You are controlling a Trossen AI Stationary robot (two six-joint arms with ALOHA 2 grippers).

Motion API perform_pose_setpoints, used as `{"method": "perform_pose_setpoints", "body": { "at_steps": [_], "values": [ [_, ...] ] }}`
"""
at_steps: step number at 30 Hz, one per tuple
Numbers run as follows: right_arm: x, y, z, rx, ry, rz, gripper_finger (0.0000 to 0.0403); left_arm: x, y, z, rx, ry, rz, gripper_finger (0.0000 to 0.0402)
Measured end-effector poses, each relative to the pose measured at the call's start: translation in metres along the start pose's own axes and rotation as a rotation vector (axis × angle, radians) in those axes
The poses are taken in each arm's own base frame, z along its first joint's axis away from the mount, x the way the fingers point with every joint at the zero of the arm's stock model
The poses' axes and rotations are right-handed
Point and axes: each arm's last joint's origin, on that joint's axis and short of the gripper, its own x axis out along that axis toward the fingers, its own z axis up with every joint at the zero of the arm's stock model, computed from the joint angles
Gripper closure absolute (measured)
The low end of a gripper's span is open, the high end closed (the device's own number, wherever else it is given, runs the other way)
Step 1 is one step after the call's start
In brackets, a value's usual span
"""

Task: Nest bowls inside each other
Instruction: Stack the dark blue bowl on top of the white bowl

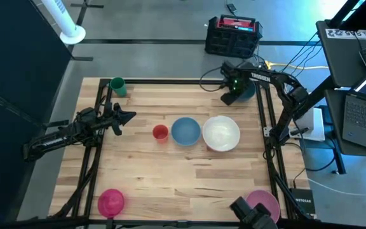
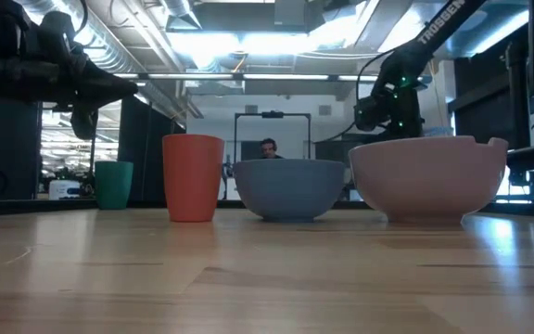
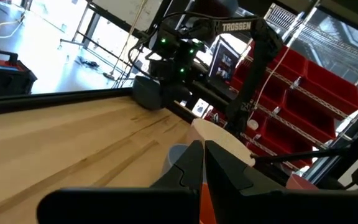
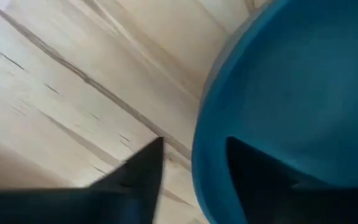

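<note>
The teal bowl (image 1: 248,93) (image 4: 291,93) stands on its base at the table's far right corner. My right gripper (image 1: 234,95) (image 4: 194,142) points down over its left rim (image 4: 199,134), open, with one finger inside the bowl and one outside; wood shows between the outer finger and the wall. The light blue bowl (image 1: 185,131) and the white bowl (image 1: 221,133) stand side by side mid-table. The magenta bowl (image 1: 111,202) is at the near left, the pale pink bowl (image 1: 264,202) at the near right. My left gripper (image 1: 129,116) (image 3: 202,163) waits shut at the left edge.
A small red cup (image 1: 160,132) stands just left of the light blue bowl. A small green cup (image 1: 117,86) stands at the far left corner. A black frame rail (image 1: 264,121) runs along the table's right edge beside the teal bowl. Bare wood lies near the front.
</note>
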Motion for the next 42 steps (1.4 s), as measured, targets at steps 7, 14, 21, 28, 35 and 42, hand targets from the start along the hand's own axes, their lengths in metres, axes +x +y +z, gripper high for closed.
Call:
{"method": "perform_pose_setpoints", "body": {
  "at_steps": [7,14,21,28,35,42],
  "values": [
    [0.003,0.004,-0.001,-0.033,-0.011,0.02,0.0397,0.0,0.0,0.0,0.015,-0.001,0.0,0.0402],
    [-0.042,0.035,-0.012,-0.18,-0.148,-0.014,0.0402,0.0,0.0,0.0,0.028,-0.002,0.0,0.0402],
    [-0.096,0.079,-0.053,-0.25,-0.256,0.024,0.0403,0.0,0.0,0.0,0.028,-0.003,0.0,0.0402],
    [-0.117,0.142,-0.092,-0.276,-0.317,0.156,0.0403,0.0,0.001,-0.002,0.028,0.015,0.01,0.0402],
    [-0.119,0.202,-0.136,-0.301,-0.291,0.246,0.0403,0.0,0.002,-0.004,0.037,0.041,0.024,0.0402],
    [-0.1,0.241,-0.159,-0.349,-0.2,0.224,0.0403,0.0,0.003,-0.006,0.041,0.06,0.034,0.0402]
  ]
}}
